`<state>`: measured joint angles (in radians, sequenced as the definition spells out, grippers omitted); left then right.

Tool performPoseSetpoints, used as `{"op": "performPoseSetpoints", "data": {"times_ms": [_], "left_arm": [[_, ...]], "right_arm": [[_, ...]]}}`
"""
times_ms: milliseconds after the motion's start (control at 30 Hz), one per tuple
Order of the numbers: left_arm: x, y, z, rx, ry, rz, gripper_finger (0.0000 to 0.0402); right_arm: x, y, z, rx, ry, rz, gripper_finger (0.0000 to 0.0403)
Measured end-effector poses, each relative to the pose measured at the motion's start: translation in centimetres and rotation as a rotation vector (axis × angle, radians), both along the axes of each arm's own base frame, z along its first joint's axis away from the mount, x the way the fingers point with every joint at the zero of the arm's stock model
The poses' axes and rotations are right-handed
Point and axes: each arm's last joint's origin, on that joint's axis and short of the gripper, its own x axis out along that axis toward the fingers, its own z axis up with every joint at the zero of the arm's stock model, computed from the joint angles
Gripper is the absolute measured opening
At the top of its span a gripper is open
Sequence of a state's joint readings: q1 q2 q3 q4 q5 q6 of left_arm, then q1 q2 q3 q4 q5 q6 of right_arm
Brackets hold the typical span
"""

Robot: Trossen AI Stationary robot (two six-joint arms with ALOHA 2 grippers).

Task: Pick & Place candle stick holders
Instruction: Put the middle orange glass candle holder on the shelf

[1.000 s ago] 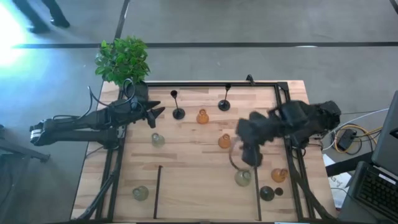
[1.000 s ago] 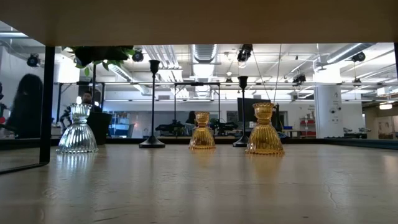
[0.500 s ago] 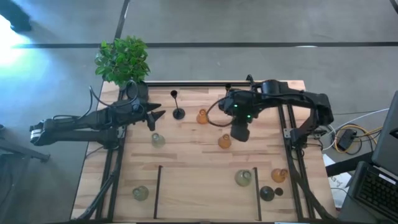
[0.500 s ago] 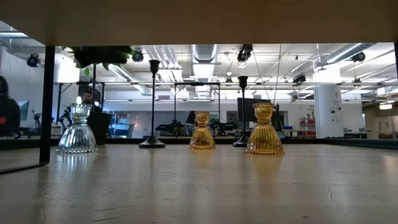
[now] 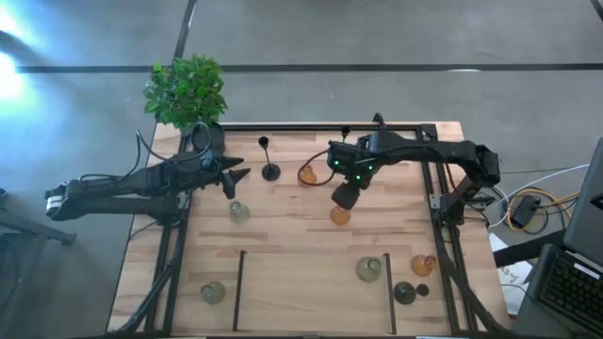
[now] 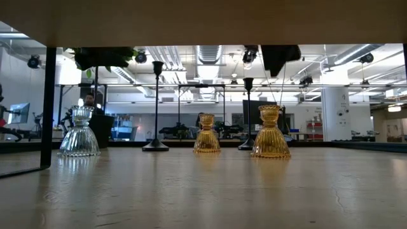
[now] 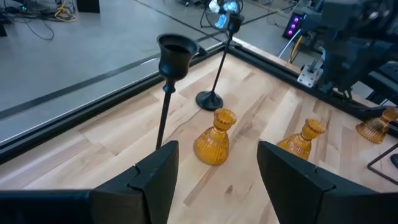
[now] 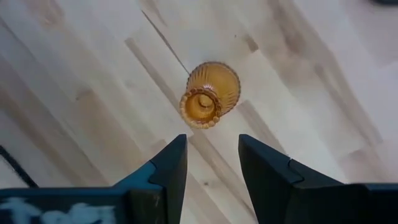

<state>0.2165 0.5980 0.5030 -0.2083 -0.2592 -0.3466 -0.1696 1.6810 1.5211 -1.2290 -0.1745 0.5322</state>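
1. Hovering with fingers spread and empty, the right gripper [image 8: 211,163] hangs above an amber holder [image 8: 210,94].
2. Nearer the front, four holders [image 5: 403,292] seem already placed.
3. Farther off, the left gripper [image 7: 211,167] waits spread beside a black stemmed holder [image 7: 169,81], still unplaced.

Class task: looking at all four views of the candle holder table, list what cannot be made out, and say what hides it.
- High view: the right pincer covers part of the amber holder below it.
- Low view: a dark overhang cuts off both arms.
- Left wrist view: the near black holder loses its base behind a finger.
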Motion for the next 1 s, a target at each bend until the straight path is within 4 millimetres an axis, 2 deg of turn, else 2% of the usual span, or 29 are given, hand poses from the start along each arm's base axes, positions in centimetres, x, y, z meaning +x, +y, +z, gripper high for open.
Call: {"op": "performPoseSetpoints", "data": {"times_ms": [200,500,733,1000], "left_arm": [[0.0,0.0,-0.1,-0.003,0.013,0.000,0.0223],[0.0,0.0,-0.1,-0.003,0.012,0.001,0.0223],[0.0,0.0,-0.1,-0.006,0.010,0.002,0.0223],[0.0,0.0,-0.1,-0.007,0.009,0.002,0.0223]], "right_arm": [[-0.2,-0.2,-2.8,0.009,0.015,-0.007,0.0148],[-0.4,-0.1,-5.9,0.031,0.019,-0.037,0.0150],[-0.1,-0.1,-6.8,0.045,-0.040,-0.043,0.0148],[-0.2,-0.1,-7.6,0.044,-0.050,-0.042,0.0127]]}}
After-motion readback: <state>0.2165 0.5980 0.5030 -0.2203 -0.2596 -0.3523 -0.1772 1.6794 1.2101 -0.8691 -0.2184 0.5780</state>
